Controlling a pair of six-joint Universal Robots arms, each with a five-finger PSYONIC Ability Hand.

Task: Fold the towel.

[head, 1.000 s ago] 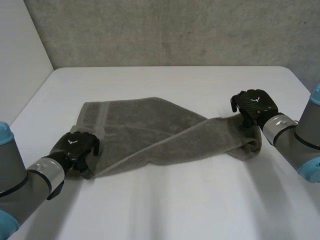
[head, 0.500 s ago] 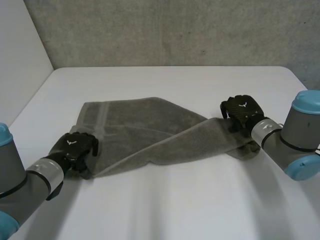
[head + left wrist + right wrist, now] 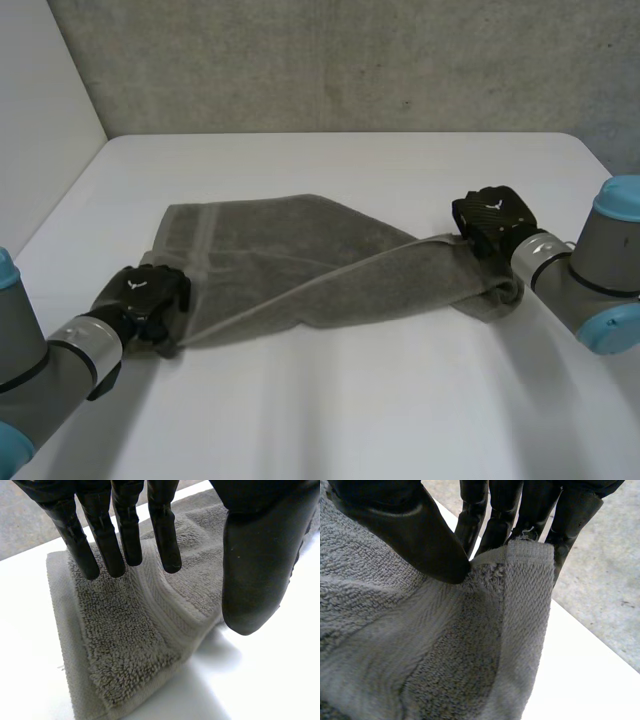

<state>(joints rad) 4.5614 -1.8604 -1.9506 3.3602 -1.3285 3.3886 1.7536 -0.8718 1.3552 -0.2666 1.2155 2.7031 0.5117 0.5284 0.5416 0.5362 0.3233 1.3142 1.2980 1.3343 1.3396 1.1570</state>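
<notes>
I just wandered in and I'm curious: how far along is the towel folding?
Barely begun. The towel lies twisted on the table, with no neat fold yet. The right hand pinches one corner between thumb and fingers; the left hand rests straight-fingered on the near-left corner. Carrying the corner over and flattening are left.

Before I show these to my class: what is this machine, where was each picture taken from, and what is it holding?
It is a robot with two arms at a white table, each ending in a black hand. One picture looks down from a camera between and behind the arms. The other two come from cameras on the wrists, looking along each palm. A grey towel lies twisted on the table. The left hand has straight fingers over one corner and grips nothing. The right hand pinches the towel's other end between its thumb and fingers.
</notes>
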